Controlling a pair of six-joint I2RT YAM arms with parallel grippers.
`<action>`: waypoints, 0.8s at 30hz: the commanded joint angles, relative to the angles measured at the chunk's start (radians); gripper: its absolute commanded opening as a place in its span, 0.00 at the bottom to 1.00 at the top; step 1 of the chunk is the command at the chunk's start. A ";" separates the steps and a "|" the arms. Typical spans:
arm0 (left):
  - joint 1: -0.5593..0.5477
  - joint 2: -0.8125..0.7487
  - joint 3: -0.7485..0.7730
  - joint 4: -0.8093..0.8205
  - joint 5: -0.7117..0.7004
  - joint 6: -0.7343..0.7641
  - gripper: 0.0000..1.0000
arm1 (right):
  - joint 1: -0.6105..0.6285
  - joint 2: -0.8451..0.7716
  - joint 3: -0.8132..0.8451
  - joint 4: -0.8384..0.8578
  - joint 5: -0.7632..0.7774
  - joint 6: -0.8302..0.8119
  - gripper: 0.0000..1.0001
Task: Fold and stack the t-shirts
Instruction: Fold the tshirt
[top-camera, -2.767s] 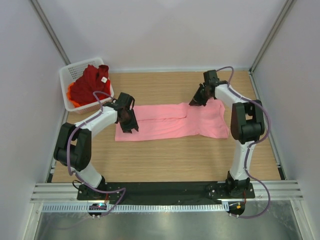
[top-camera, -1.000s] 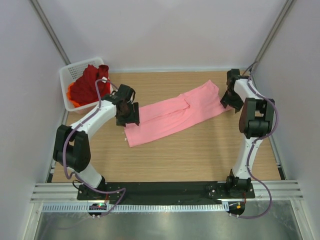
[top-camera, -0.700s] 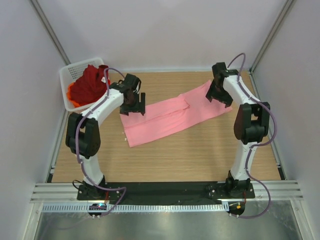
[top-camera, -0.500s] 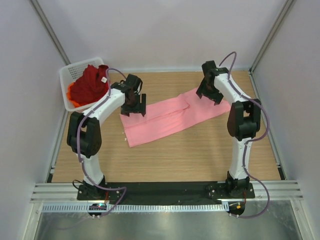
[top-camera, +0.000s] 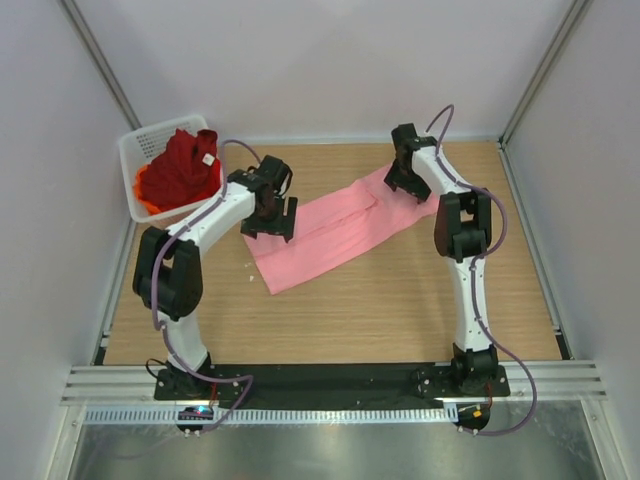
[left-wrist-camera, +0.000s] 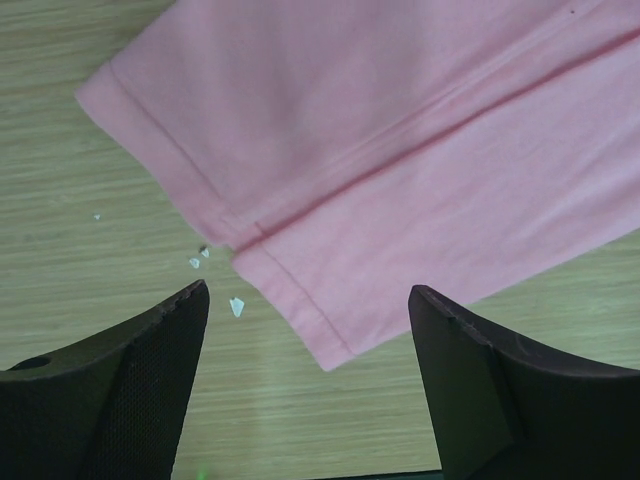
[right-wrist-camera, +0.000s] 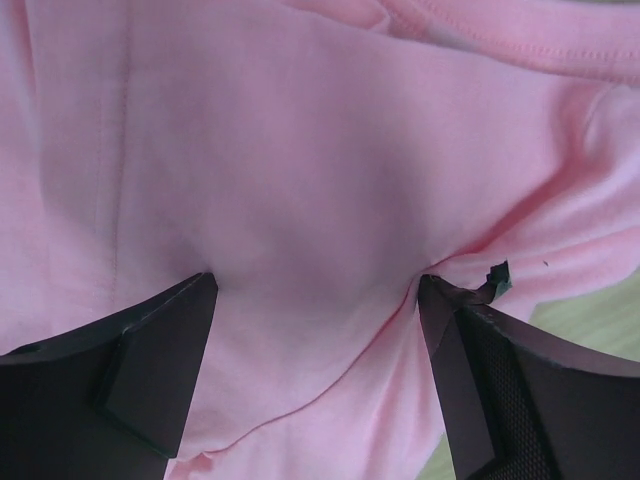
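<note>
The light pink t-shirt (top-camera: 335, 232), folded into a long strip, lies slantwise on the wooden table, its near end at the left and its far end at the right. My left gripper (top-camera: 272, 216) hovers open over the strip's left end. In the left wrist view the pink t-shirt (left-wrist-camera: 400, 150) shows its hem corner between the spread fingers (left-wrist-camera: 150, 370) of my left gripper (left-wrist-camera: 308, 300). My right gripper (top-camera: 407, 178) is open at the strip's far right end. In the right wrist view my right gripper (right-wrist-camera: 318, 285) has both fingertips (right-wrist-camera: 175, 330) against the pink t-shirt (right-wrist-camera: 300, 150), which puckers there. The dark red t-shirt (top-camera: 182, 170) and the orange one (top-camera: 149, 205) lie in the basket.
The white mesh basket (top-camera: 141, 139) stands at the table's far left corner. A few small white crumbs (left-wrist-camera: 236, 306) lie on the wood by the pink hem. Walls and frame posts close in the table on the left, right and back.
Both grippers have opened and let go of the pink t-shirt. The right arm has swung left from the right wall to over the shirt's far end. The shirt now lies slantwise instead of level.
</note>
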 joint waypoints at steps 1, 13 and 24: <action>-0.005 0.076 0.069 -0.031 -0.031 0.063 0.82 | 0.004 0.048 0.102 -0.008 0.020 -0.094 0.90; -0.032 0.195 0.105 0.015 0.010 0.191 0.83 | 0.007 -0.296 0.046 -0.177 -0.115 -0.215 1.00; -0.033 0.322 0.126 0.021 -0.040 0.253 0.82 | 0.040 -0.793 -0.462 -0.117 -0.210 -0.244 1.00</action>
